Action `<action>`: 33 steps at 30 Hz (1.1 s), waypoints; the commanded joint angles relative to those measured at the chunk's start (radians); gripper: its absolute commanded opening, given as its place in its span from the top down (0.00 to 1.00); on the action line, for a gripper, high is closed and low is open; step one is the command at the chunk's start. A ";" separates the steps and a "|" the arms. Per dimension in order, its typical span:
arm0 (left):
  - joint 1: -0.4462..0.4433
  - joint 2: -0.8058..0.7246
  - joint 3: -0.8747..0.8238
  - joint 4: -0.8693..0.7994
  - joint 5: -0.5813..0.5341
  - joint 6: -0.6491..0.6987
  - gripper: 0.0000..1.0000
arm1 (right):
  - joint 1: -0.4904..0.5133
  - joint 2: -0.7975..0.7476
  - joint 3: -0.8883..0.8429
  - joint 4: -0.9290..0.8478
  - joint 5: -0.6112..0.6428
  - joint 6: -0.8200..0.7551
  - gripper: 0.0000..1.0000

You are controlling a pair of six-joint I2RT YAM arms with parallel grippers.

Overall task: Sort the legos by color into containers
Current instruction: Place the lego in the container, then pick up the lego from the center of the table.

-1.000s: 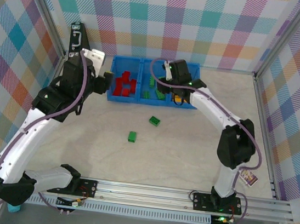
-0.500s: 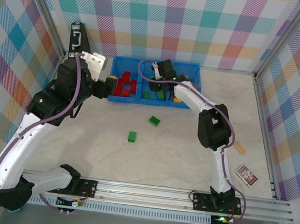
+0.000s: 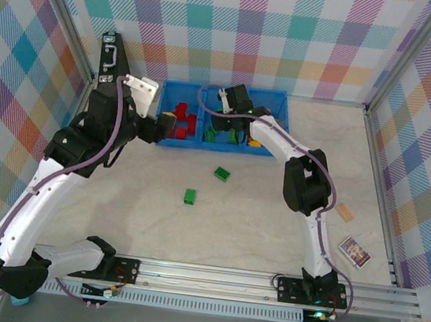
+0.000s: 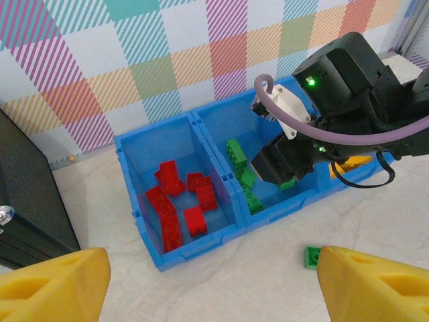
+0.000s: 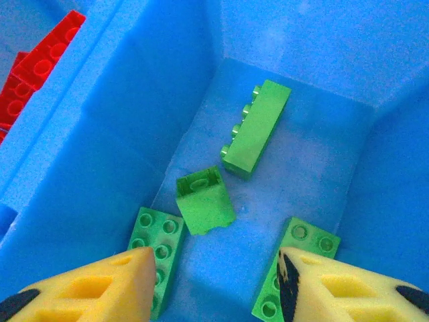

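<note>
The blue containers (image 3: pixel 201 146) stand at the back of the table. The left bin holds red legos (image 3: pixel 179 120), the middle one green legos (image 3: pixel 220 135), the right one yellow-orange legos (image 3: pixel 255 143). My right gripper (image 5: pixel 218 282) hangs open inside the middle bin (image 5: pixel 134 121). A small green brick (image 5: pixel 203 201) lies loose below its fingertips among other green bricks. Two green legos (image 3: pixel 222 174) (image 3: pixel 190 197) lie on the table in front. My left gripper (image 4: pixel 211 282) is open and empty, high up near the red bin (image 4: pixel 201 245).
A black case with a handle (image 3: pixel 112 56) stands at the back left, beside the left arm. A printed card (image 3: pixel 355 251) and a tan block (image 3: pixel 345 212) lie at the right. Plaid walls and a metal frame enclose the table.
My right gripper has opened over the middle bin, and a green brick now lies loose under it. That arm's elbow has folded inward. My left gripper opened slightly wider and shifted a little.
</note>
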 commanded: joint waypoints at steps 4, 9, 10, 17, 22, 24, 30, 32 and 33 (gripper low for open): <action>0.010 -0.013 0.011 0.014 0.018 0.008 0.19 | 0.043 -0.177 -0.108 -0.002 -0.048 -0.059 0.45; 0.012 -0.015 0.010 -0.001 0.022 0.015 0.19 | 0.059 -0.329 -0.322 0.013 -0.151 -0.200 0.41; 0.012 -0.015 0.011 -0.004 0.022 0.017 0.19 | 0.059 -0.350 -0.365 0.000 -0.169 -0.228 0.40; 0.012 -0.017 0.029 -0.024 0.024 0.021 0.19 | 0.074 -0.395 -0.473 -0.154 -0.190 -0.279 0.35; 0.012 -0.004 0.047 -0.043 0.044 0.012 0.18 | 0.081 -0.381 -0.514 -0.171 -0.214 -0.275 0.31; 0.012 0.005 0.060 -0.066 0.049 0.009 0.18 | 0.081 -0.358 -0.503 -0.190 -0.221 -0.278 0.28; 0.012 -0.007 0.061 -0.098 0.035 -0.005 0.17 | 0.081 -0.296 -0.476 -0.208 -0.225 -0.291 0.25; 0.012 -0.012 0.057 -0.106 0.032 -0.008 0.15 | 0.082 -0.278 -0.470 -0.207 -0.226 -0.297 0.24; 0.013 -0.013 0.058 -0.112 0.030 -0.008 0.14 | 0.083 -0.272 -0.468 -0.205 -0.225 -0.300 0.24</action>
